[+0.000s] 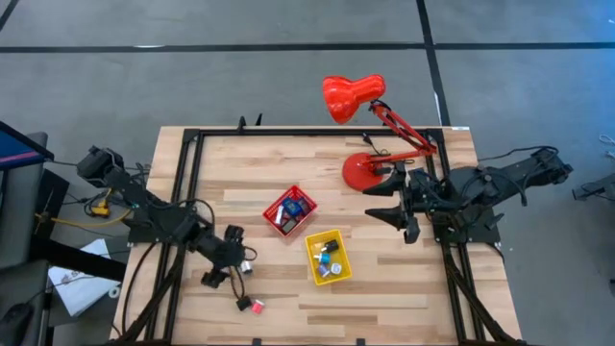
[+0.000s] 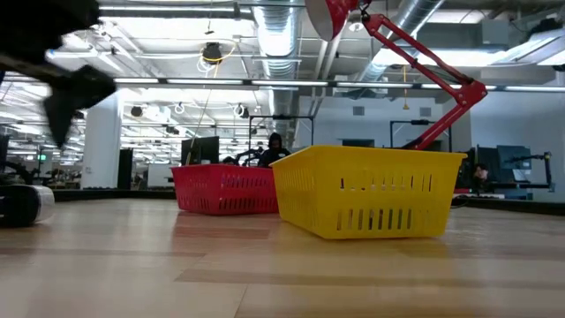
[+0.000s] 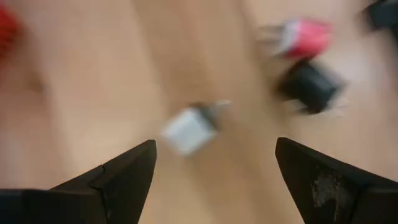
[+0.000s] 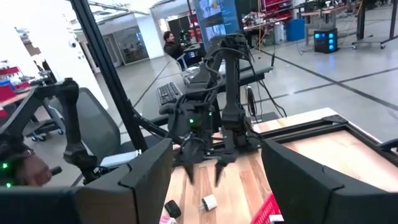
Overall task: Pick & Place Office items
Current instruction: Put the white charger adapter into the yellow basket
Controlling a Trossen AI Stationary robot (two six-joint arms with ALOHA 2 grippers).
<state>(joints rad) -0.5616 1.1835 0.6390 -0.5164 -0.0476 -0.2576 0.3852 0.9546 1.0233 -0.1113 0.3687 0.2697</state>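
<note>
Light wood planks form the table [image 1: 384, 298], framed by dark rails. Two small baskets sit near its centre: the red tray [image 1: 289, 210], which holds several office items, and the yellow tray [image 1: 328, 257], just beside it toward the front edge, which holds more small pieces (blue, white and dark ones can be made out).

The left gripper [image 1: 233, 258] hangs over the front left part of the table with its fingers spread wide and nothing between them. In the left wrist view, a white-grey block [image 3: 189, 127] lies on the wood between the two fingertips [image 3: 140, 163], not touched by either. A red piece [image 3: 305, 37] and a black piece [image 3: 309, 86] lie close together farther off on the bare wood. In the high view, a pink-red piece [image 1: 258, 306] rests near the front edge, with a dark piece just beside it.

The right gripper [image 1: 408, 207] waits over the right side of the table, beside the base of the red desk lamp [image 1: 363, 173]; its fingers stand apart and hold nothing.

In the low view, the yellow tray stands in front of the red one, and a person [image 2: 274, 148] shows in the room behind them.
</note>
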